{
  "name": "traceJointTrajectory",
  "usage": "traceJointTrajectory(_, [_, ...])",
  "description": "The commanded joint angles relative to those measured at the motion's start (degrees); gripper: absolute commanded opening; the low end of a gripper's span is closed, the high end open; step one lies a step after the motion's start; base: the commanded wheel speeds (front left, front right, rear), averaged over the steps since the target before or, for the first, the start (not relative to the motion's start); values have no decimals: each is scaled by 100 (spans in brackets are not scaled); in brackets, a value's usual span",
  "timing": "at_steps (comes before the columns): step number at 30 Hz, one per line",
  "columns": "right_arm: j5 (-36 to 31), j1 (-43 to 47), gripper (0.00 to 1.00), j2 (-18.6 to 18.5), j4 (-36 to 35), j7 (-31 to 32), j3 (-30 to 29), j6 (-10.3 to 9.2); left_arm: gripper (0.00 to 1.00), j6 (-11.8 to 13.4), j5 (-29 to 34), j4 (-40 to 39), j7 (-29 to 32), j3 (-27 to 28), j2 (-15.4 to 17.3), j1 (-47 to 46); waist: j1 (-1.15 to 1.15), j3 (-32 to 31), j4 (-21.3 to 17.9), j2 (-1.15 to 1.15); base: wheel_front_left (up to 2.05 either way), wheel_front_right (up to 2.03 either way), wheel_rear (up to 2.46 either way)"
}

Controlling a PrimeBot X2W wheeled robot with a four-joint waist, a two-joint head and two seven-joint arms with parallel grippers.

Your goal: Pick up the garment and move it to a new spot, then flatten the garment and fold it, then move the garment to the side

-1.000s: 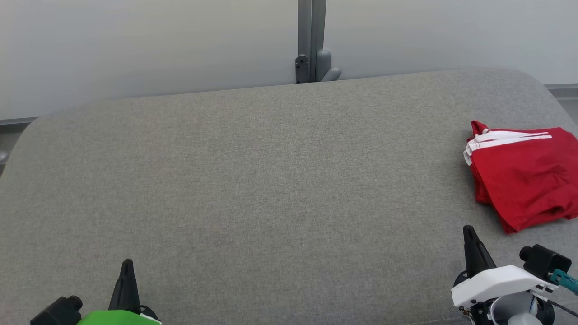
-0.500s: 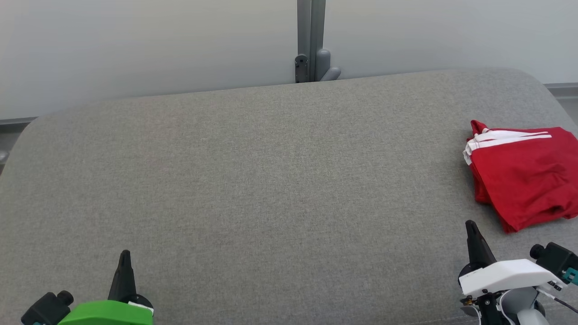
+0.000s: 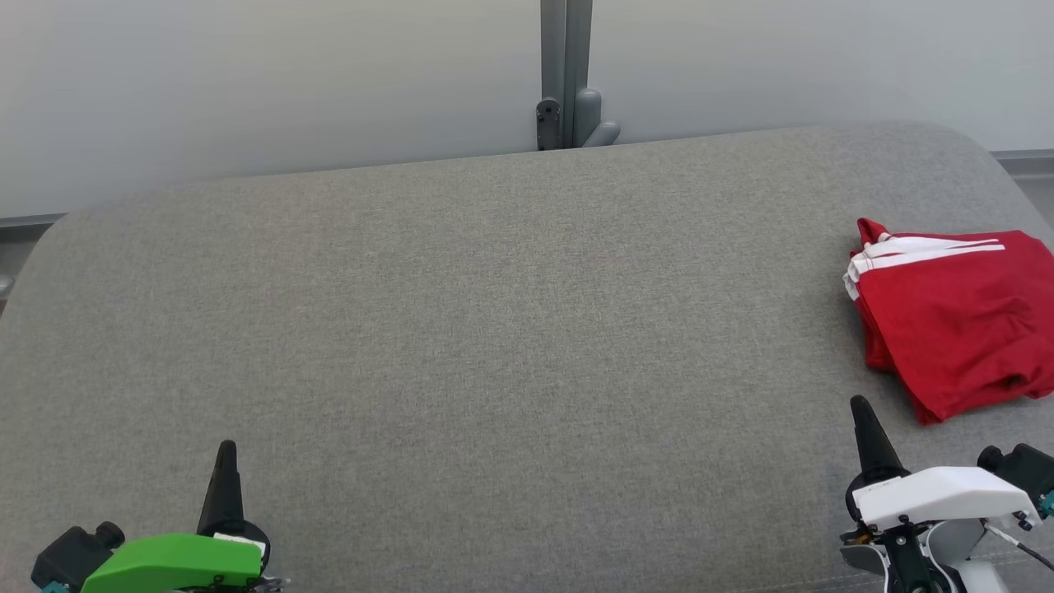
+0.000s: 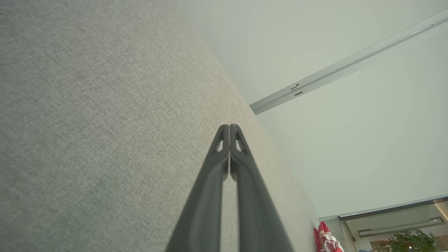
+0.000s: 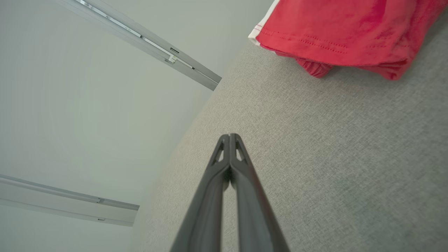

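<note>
Across most of the head view: grey upholstered bench (image 3: 494, 329), bare through the centre and left.

Upper frame, behind the bench: pale wall (image 3: 247, 82).

Right edge, middle height: garment (image 3: 955, 321), red with white stripes. It lies in a compact folded stack on the bench and is partly cut off by the frame. Position unchanged over the last second.

Lower right: right gripper (image 3: 860, 403), white housing, near the garment's lower corner and not touching it. Its fingers (image 5: 206, 206) are pressed together and hold nothing. The tip has edged upward and toward the right edge.

Lower left: left gripper (image 3: 225, 449), green housing, well apart from the garment. Its fingers (image 4: 206, 203) meet tip to tip and are empty. The tip has risen slightly in frame.

Top centre: grey post (image 3: 566, 74) with a small bracket.

Assessment: folding and side placement look complete. Both arms drift empty-handed, apparently settling, with little or nothing left to do.
</note>
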Motion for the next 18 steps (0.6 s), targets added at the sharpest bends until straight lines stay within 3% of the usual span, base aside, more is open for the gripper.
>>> traceJointTrajectory(1, [169, -129, 0, -37, -85, 29, -25, -3, 0, -30, -135, -69, 35, 26, 44, -140, 0, 0, -1, 29, 0, 0, 0])
traceJointTrajectory(18, [1305, -179, 0, -47, -148, 286, -77, -2, 0, -40, -1110, -109, 287, 62, 53, -291, 0, 10, -12, 37, 0, 0, 0])
